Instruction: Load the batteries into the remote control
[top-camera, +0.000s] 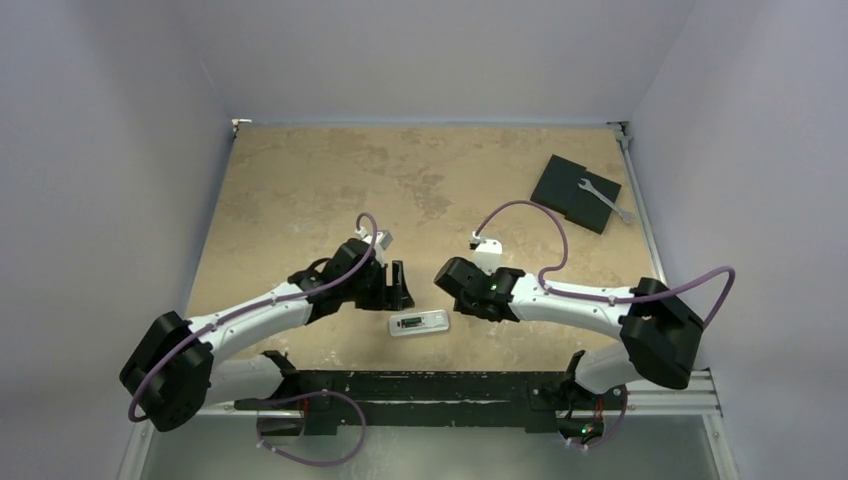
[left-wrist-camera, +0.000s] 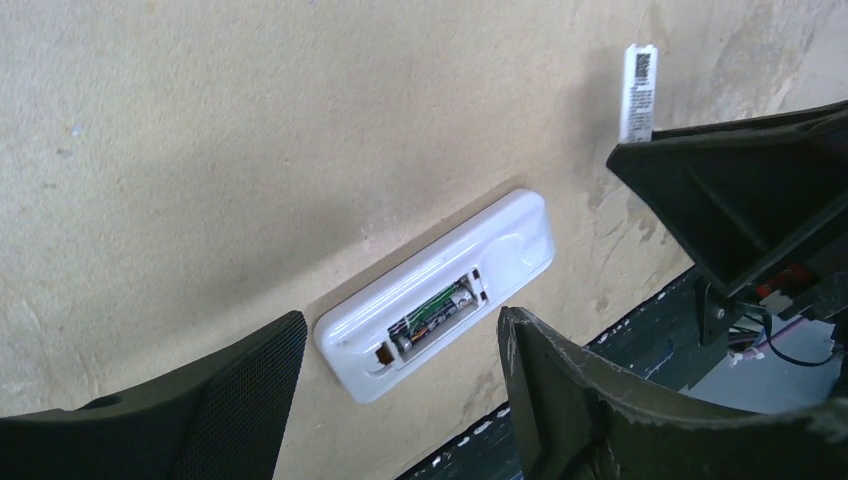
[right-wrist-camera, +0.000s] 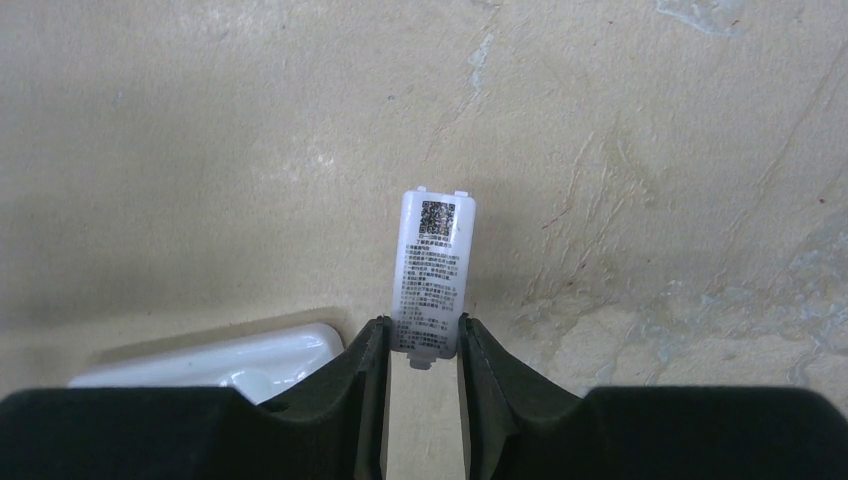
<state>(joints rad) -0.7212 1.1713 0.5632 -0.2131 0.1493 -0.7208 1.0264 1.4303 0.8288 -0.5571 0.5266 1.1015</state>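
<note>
The white remote control (top-camera: 420, 323) lies face down on the table near the front edge, its battery compartment open. Dark batteries (left-wrist-camera: 432, 315) with metallic ends lie inside the compartment of the remote (left-wrist-camera: 440, 290). My left gripper (left-wrist-camera: 400, 330) is open and empty, its fingers either side of the remote and above it; it also shows in the top view (top-camera: 398, 285). My right gripper (right-wrist-camera: 422, 335) is shut on the small white battery cover (right-wrist-camera: 433, 275) with a printed label, holding it by its lower end just right of the remote (right-wrist-camera: 230, 360).
A black flat square pad (top-camera: 575, 192) with a silver wrench (top-camera: 606, 200) on it lies at the back right. The black base rail (top-camera: 440, 385) runs along the near table edge, close to the remote.
</note>
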